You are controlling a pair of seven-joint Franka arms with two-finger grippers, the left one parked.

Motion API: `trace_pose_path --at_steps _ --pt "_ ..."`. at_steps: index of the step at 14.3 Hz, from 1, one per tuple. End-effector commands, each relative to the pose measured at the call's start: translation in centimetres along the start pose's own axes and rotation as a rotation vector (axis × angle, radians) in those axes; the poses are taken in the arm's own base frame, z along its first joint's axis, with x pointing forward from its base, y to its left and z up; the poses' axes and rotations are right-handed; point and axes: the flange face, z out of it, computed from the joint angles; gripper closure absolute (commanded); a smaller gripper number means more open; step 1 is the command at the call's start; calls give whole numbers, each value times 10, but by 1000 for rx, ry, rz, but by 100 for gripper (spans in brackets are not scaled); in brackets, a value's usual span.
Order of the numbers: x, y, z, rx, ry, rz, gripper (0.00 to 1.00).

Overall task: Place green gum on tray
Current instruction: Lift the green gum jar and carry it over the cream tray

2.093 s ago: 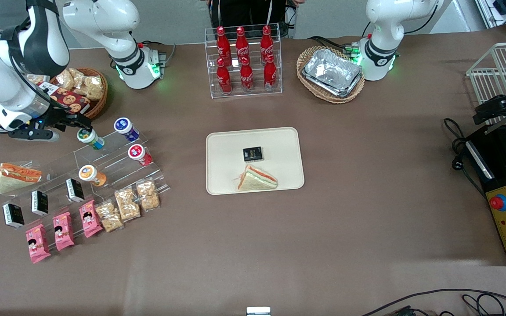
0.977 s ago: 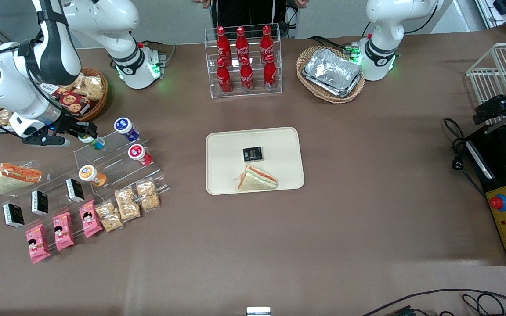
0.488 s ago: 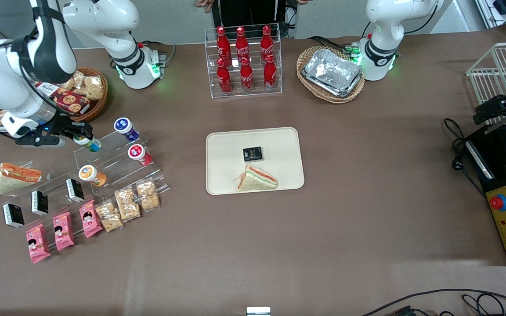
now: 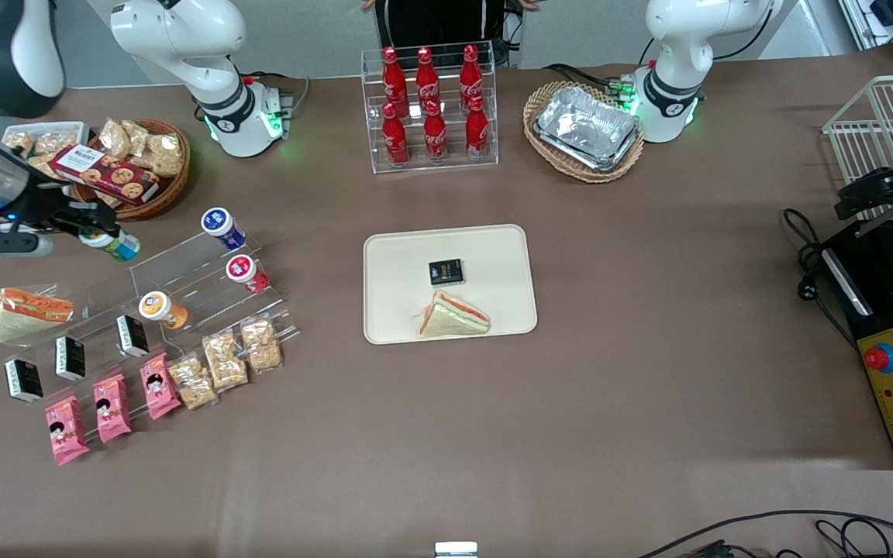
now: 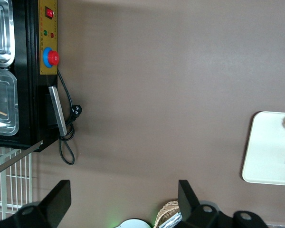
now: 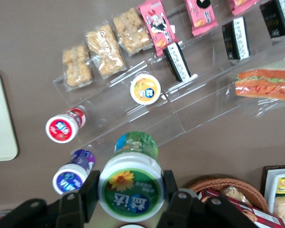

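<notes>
My right gripper [image 4: 94, 231] is shut on the green gum [image 4: 113, 243], a small green bottle with a white lid, and holds it in the air above the table beside the clear acrylic step rack [image 4: 175, 291], toward the working arm's end. In the right wrist view the gum's lid [image 6: 130, 185] fills the space between the gripper's two fingers [image 6: 89, 195], with the gripper [image 6: 129, 192] closed round it. The cream tray [image 4: 396, 267] lies at the table's middle and carries a small black packet [image 4: 446, 272] and a wrapped sandwich [image 4: 453, 316].
On the rack stand a blue-purple bottle [image 4: 222, 225], a red bottle [image 4: 246, 272], an orange bottle [image 4: 161, 308], black packets, a wrapped sandwich [image 4: 28, 310], pink packs and snack bags. A wicker basket of biscuits [image 4: 136, 167] sits near the gripper. Cola bottles [image 4: 431, 105] and foil trays [image 4: 586, 128] stand farther from the camera.
My gripper came down onto the green gum on the rack's top step, closed on it, then lifted it off and carried it away from the rack toward the table's end.
</notes>
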Motion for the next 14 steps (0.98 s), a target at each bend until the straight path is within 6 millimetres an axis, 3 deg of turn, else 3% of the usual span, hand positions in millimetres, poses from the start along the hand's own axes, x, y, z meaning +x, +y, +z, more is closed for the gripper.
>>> trace_pose_path --at_steps 1,4,9,12,14 --pt "24 -9 -55 23 -48 -13 74" --pt "35 -22 -79 67 -89 15 74" --pt "21 -165 -68 66 -130 92 74" --pt "22 -227 -43 84 -162 142 74" --pt "17 -263 -16 67 -161 167 74"
